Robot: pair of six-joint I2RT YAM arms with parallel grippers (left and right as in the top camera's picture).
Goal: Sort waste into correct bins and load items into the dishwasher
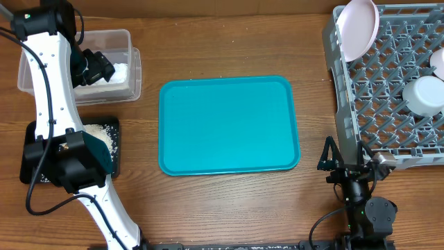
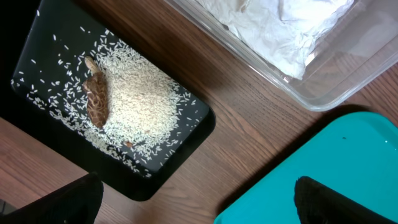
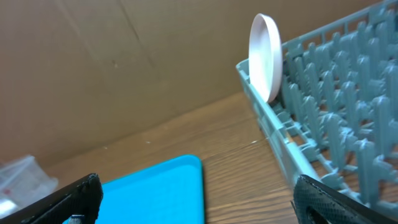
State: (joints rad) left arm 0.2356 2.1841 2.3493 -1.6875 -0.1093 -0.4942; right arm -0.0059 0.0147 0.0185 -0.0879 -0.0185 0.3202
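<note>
The clear tub at back left holds white tissues, which also show in the left wrist view. The black tray holds rice and a brown scrap. The grey rack at right holds an upright pinkish plate and a white cup. My left gripper is open and empty, high near the black tray and the clear tub. My right gripper is open and empty by the rack's front corner. Wrapper, bowl and chopsticks are out of view.
The teal serving tray lies bare mid-table, between the bins and the rack. The left arm's white links rise over the black tray and the tub. A brown wall stands behind the table. The rack's near wall is close to my right finger.
</note>
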